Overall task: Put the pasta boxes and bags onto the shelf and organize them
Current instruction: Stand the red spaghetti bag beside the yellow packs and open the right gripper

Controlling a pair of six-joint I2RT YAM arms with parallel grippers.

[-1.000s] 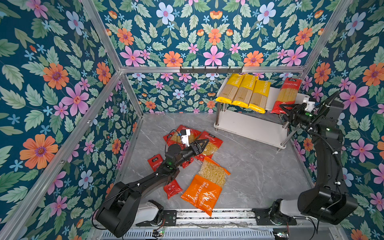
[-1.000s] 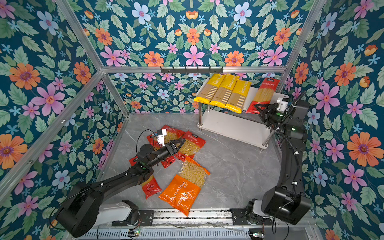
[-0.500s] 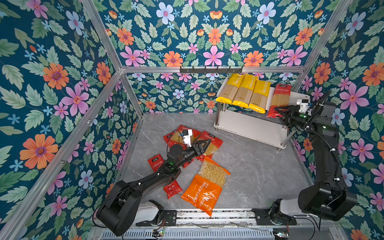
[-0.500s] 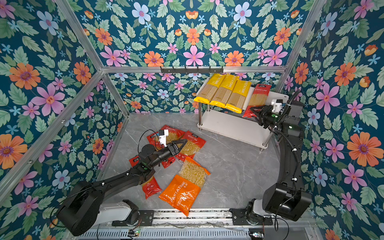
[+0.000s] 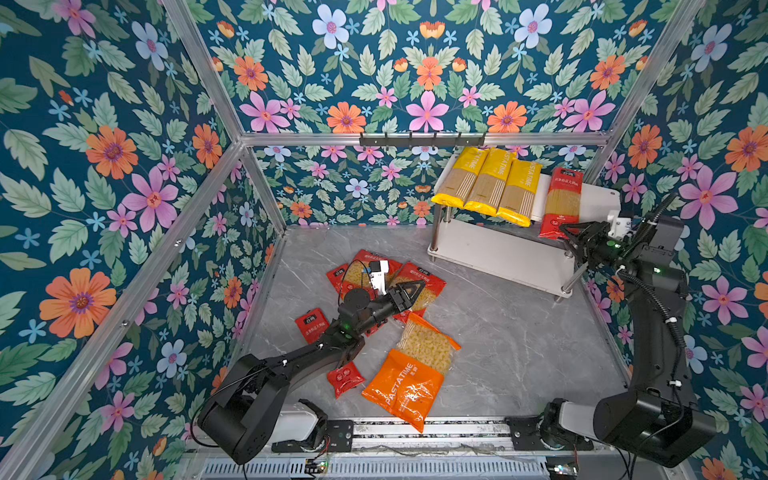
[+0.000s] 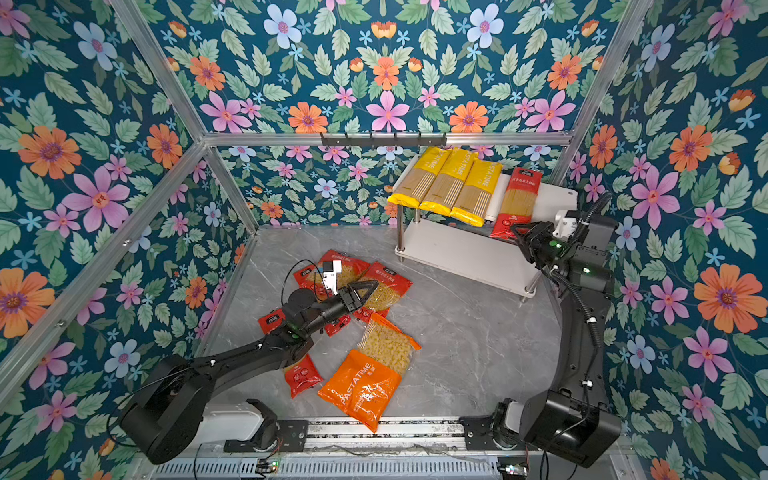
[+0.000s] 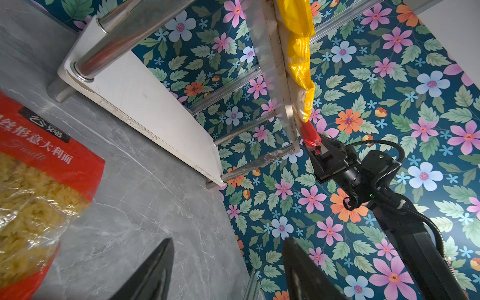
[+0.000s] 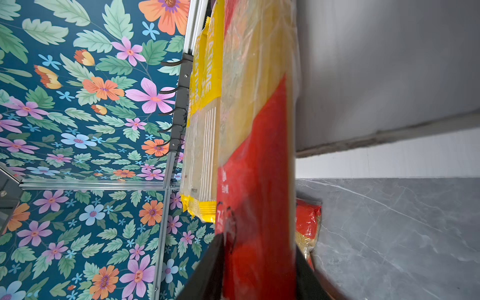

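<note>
Right tool straddles red spaghetti pack; left tool low, agape.

PASTATIME ran in pale capitals down the yellow ends of the three long yellow plastic spaghetti packs; from the right wrist camera only "ATIME" of it could be made out. The same brand, PASTATIME, stood slantwise across the orange half of the large orange plastic macaroni bag. Close to the left wrist camera, a short red plastic pack of yellow pasta bore a black tag with 公鸡 in white, then 丝形意大利面 in white and a faint script, apparently Fusilli. The long red plastic spaghetti pack carried white Chinese characters too small to read.
</note>
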